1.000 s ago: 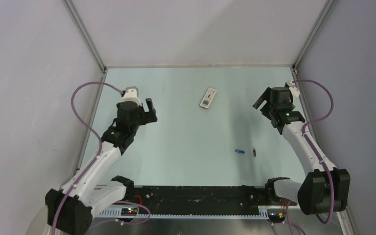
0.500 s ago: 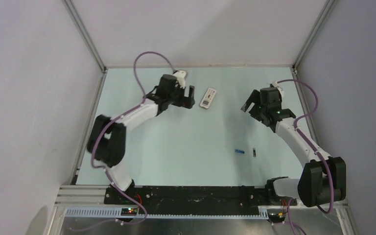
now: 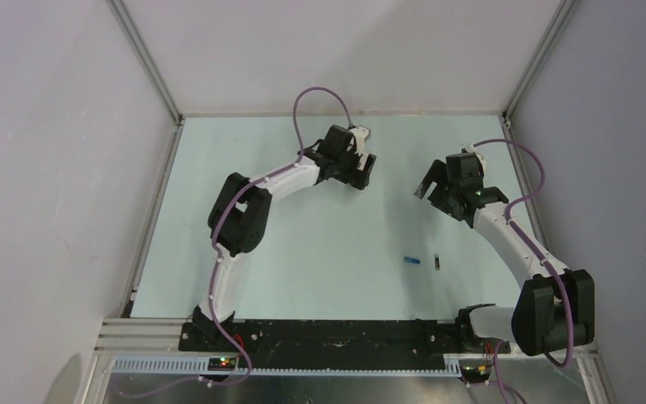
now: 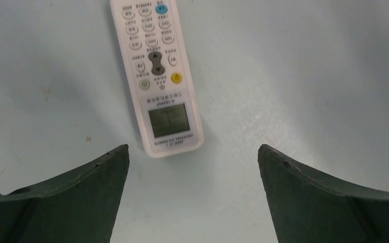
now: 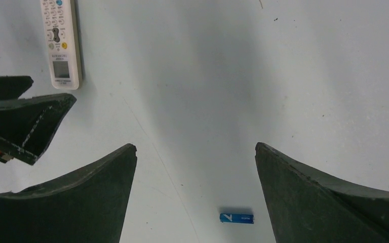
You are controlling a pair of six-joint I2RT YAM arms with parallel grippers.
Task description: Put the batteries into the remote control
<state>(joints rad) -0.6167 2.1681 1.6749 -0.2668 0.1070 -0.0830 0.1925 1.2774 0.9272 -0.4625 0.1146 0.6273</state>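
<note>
Both arms reach out from their bases at the near edge over the pale green table [image 3: 303,261]. Nearest, right of centre, lie the batteries, close together but apart and untouched: the blue battery [image 3: 412,261] and, to its right, the dark battery [image 3: 437,263]. Farther out, the right arm bends inward. Its right gripper [image 3: 431,180] hangs above the table with jaws spread wide and empty, and its wrist camera looks down on the blue battery [image 5: 236,217] on bare table. The left arm stretches toward the far middle, and its left gripper [image 3: 362,173] is likewise wide open, holding nothing. The remote control [image 4: 157,76] lies buttons up just beyond those fingertips, display end nearest. The overhead camera cannot see it under the gripper, but the right wrist view shows it [image 5: 61,43] beside the left fingers [image 5: 25,121].
</note>
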